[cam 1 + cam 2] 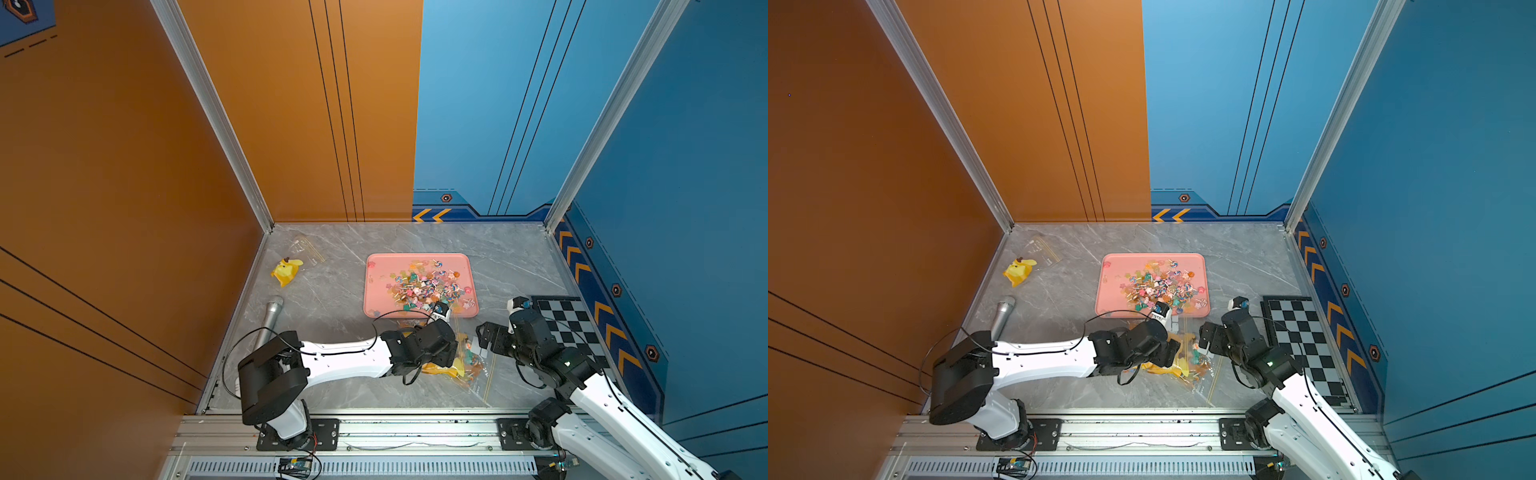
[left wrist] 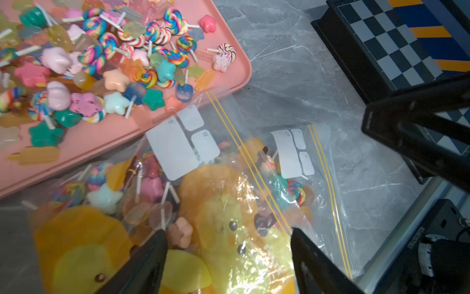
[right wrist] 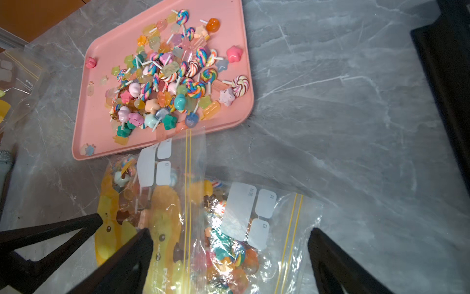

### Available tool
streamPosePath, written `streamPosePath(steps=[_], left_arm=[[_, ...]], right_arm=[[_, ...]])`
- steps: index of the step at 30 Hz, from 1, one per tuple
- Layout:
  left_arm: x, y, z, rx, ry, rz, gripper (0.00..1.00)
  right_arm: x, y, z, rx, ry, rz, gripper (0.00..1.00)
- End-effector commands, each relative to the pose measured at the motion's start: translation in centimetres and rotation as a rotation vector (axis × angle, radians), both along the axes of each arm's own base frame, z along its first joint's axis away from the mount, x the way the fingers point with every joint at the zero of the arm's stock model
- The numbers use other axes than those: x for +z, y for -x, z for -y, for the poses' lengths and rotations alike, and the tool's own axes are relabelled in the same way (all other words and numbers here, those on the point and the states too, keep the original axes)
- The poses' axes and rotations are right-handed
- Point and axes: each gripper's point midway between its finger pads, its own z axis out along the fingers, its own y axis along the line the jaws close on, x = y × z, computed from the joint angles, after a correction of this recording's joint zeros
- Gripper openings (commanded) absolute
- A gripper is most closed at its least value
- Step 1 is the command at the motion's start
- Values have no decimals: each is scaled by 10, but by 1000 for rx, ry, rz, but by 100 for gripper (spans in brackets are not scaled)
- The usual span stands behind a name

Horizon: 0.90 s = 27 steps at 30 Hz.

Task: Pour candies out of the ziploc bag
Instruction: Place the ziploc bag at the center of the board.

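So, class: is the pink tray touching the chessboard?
Apart. Both top views show a strip of bare grey table between the pink tray and the chessboard.

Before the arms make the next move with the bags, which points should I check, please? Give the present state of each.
1. Left gripper open: ok.
2. Right gripper open: ok.
3. Ziploc bag by the tray and second bag lie under the grippers: ok.
4. Bags emptied: not ok, candies inside both.
5. Zip seals open: cannot tell.
6. Pink tray has bare room: ok.
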Motion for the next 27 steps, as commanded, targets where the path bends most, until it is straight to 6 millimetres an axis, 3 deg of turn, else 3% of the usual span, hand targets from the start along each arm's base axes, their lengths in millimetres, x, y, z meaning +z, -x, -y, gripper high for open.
streamPosePath(steps=[1, 6, 12, 17, 23, 27], left_arm=[[11, 5, 31, -33, 79, -34, 75], [3, 7, 47, -48, 69, -43, 69], [-15, 1, 52, -47, -35, -44, 58], [-25, -2, 51, -40, -107, -43, 56], [-24, -14, 48, 0, -198, 20, 47], [-29, -16, 57, -10, -230, 27, 46]], right_arm=[[-13, 8, 10, -49, 5, -38, 96], [-11, 7, 12, -61, 8, -30, 95], [2, 0, 14, -78, 11, 2, 94], [9, -3, 17, -95, 9, 26, 93], [23, -9, 26, -125, 15, 58, 93], [28, -12, 28, -140, 5, 67, 93]])
